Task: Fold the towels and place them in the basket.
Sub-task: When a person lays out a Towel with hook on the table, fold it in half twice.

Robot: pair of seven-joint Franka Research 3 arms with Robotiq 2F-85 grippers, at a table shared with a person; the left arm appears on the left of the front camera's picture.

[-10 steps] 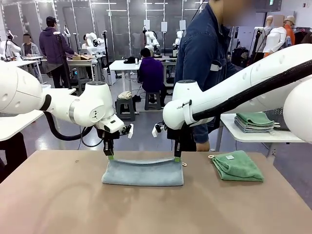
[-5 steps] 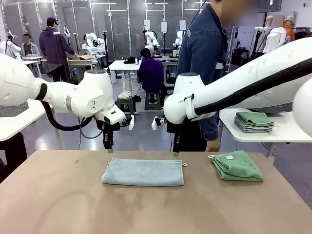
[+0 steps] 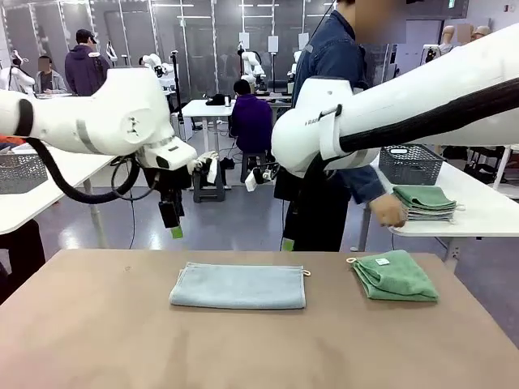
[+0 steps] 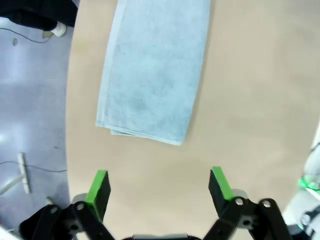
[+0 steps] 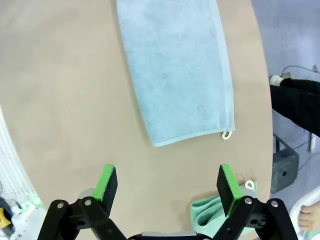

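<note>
Pale blue-grey terry towel (image 3: 238, 286) lies folded into a long flat rectangle on the brown table (image 3: 97, 340), mid-table and toward the far edge. It has a small loop at its right corner.

Mint green terry towel (image 3: 396, 275), folded with a white label tag on top, sits to the robot's right of the blue-grey one, apart from it.

Your left end effector (image 3: 173, 225) hangs above the blue-grey towel's left end, clear of the cloth. In the left wrist view its jaws are spread wide, with nothing between them.

Your right end effector (image 3: 287, 241) hangs above the towel's right end, also clear, jaws wide and empty.

Dark grey wire-mesh basket (image 3: 412, 164) stands on the white side table (image 3: 486, 219) at far right. A person's hand (image 3: 389, 211) is at a stack of folded towels (image 3: 426, 201) there.
</note>
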